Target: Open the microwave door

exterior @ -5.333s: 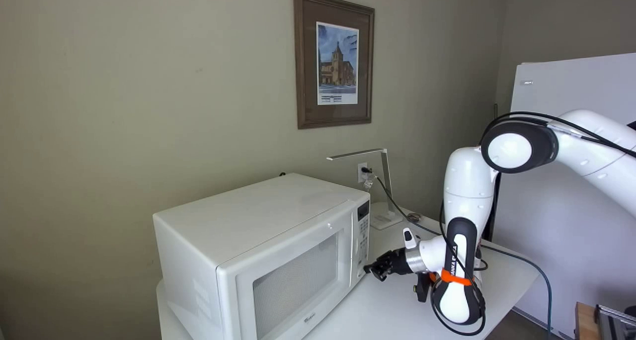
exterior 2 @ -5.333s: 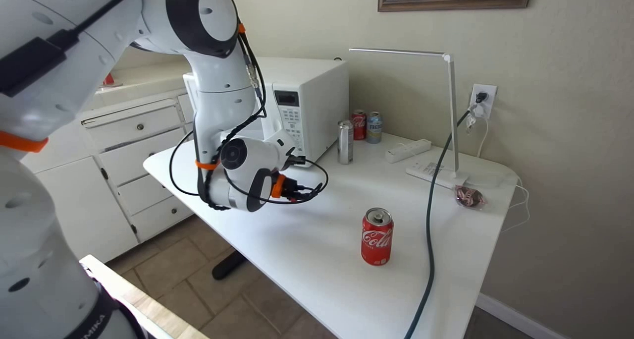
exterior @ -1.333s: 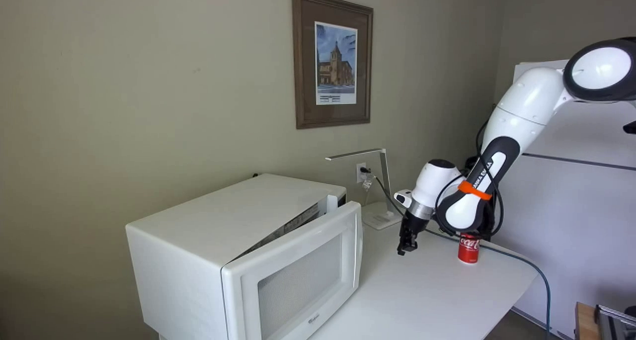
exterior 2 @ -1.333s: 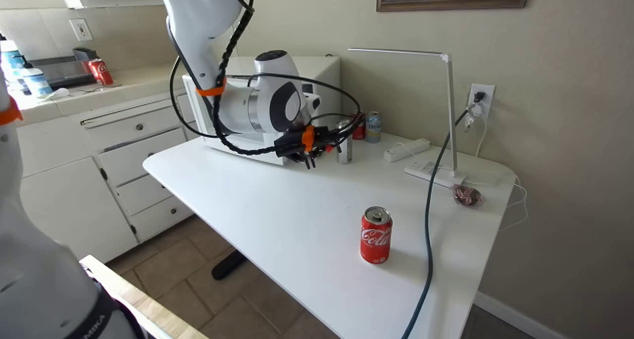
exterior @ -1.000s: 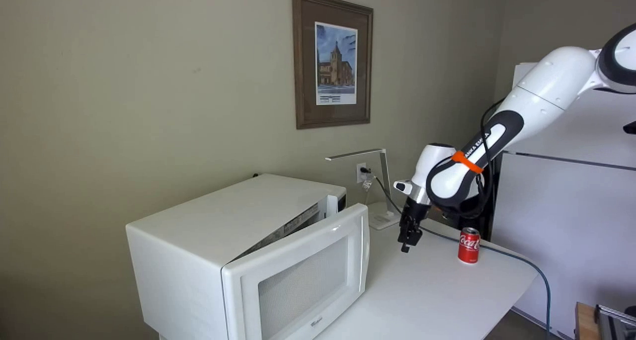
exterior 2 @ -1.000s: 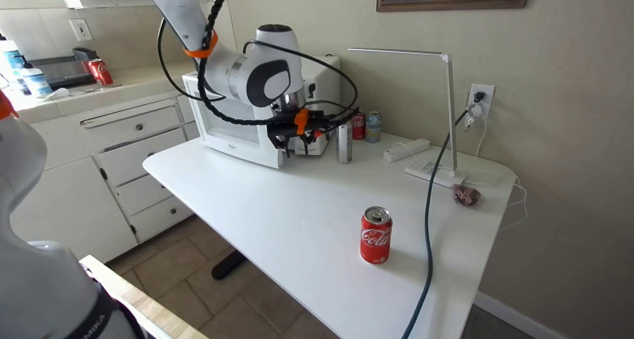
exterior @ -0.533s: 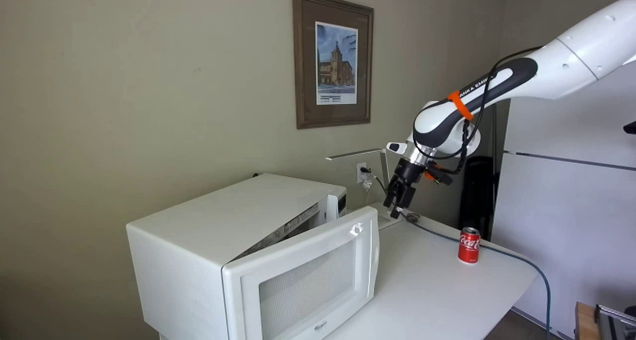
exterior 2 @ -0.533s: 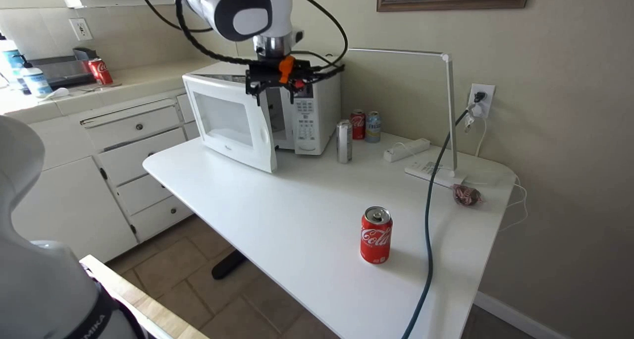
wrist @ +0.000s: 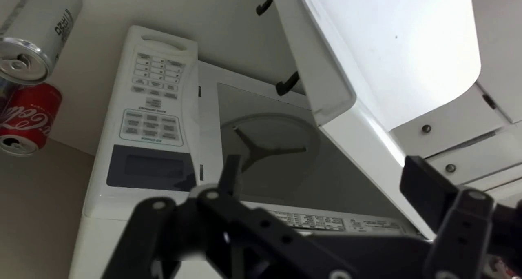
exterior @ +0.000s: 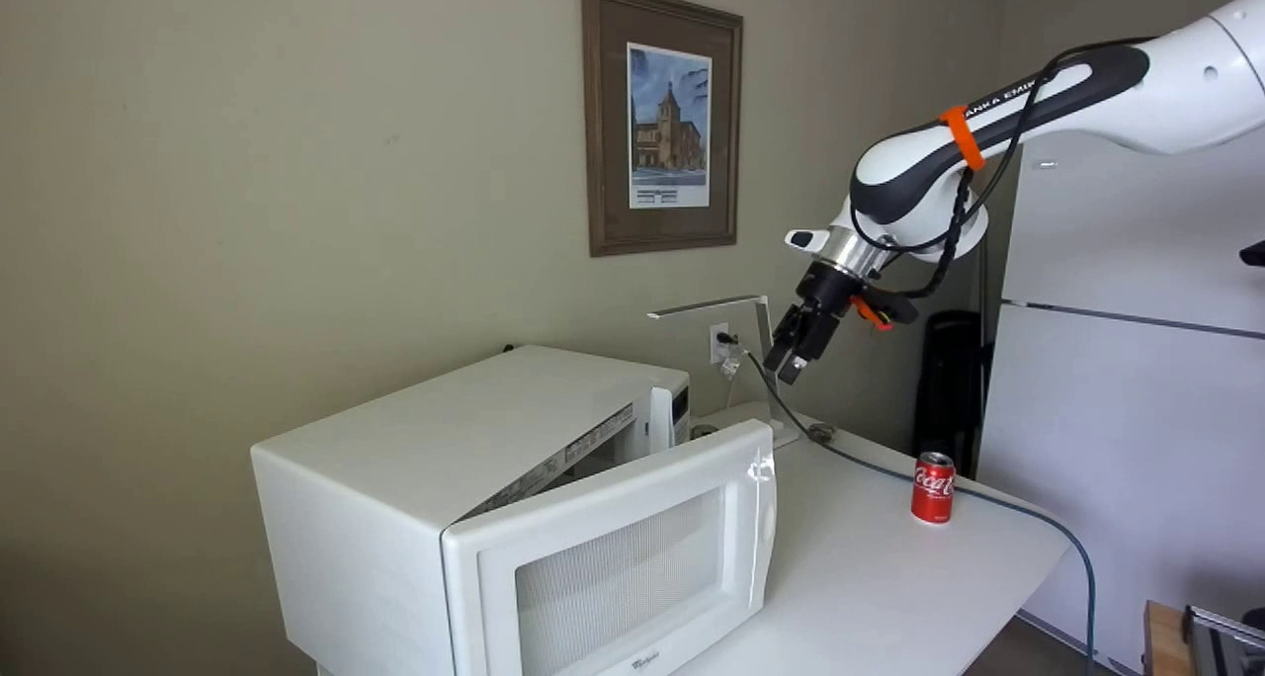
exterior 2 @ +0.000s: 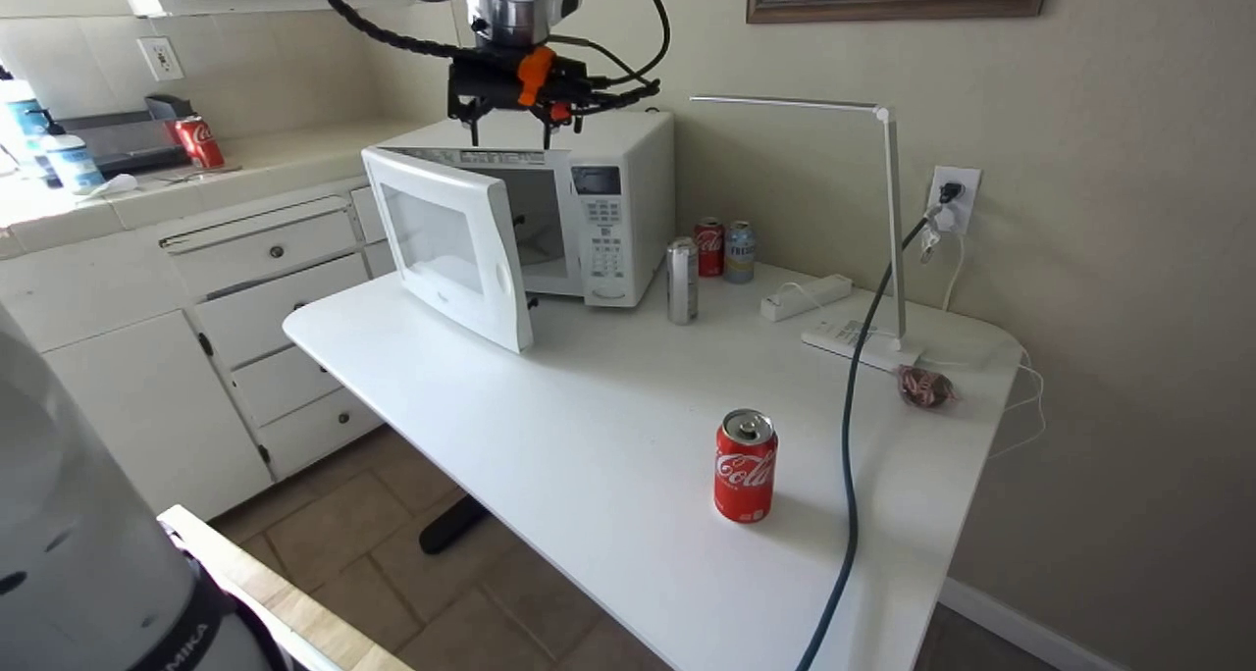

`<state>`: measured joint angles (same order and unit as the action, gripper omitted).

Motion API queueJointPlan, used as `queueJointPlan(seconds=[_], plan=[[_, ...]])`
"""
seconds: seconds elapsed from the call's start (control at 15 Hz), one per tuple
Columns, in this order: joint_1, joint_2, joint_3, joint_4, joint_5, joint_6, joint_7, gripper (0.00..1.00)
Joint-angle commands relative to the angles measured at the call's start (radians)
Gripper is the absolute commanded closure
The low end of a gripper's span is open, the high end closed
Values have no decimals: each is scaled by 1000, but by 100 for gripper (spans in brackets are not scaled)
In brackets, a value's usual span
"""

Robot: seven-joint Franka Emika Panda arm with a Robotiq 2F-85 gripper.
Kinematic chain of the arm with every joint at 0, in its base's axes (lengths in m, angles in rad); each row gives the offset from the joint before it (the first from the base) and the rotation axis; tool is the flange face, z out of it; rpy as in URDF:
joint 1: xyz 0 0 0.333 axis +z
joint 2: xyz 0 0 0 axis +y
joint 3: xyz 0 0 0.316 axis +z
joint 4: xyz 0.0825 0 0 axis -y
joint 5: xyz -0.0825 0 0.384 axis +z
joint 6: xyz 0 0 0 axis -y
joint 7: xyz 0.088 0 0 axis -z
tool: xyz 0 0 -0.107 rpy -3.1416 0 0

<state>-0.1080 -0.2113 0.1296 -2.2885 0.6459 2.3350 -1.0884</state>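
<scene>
The white microwave stands at the back of the table, its door swung partway outward, hinged on the side away from the control strip. In an exterior view, the dark cavity shows between the door's free edge and the strip. My gripper hangs above the gap, fingers pointing down, apart from the door. In the wrist view the gripper is spread wide with nothing between its fingers; behind it lie the cavity, the turntable support and the latch hook on the door's edge.
A silver can, a red can and a light blue can stand beside the microwave. Another red can is on the table. A desk lamp, a power strip and a thick cable occupy the wall side.
Seconds ago the door was flush with the microwave and my gripper was low beside it. Since then the door has swung out, farther still in the last second, while the gripper has risen and spread.
</scene>
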Motion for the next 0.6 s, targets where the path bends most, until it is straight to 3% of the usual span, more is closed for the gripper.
queueJointPlan(seconds=[0.0,0.13,0.2,0.33,0.53], plan=[[102,1,-74,-63,102,110,66,0],[147,6,-102,-88,234,114,55,0],[129,11,-103,-54,128,88,61,0],[148,14,-108,-71,191,98,59,0],[148,16,-108,-82,186,96,73,0]])
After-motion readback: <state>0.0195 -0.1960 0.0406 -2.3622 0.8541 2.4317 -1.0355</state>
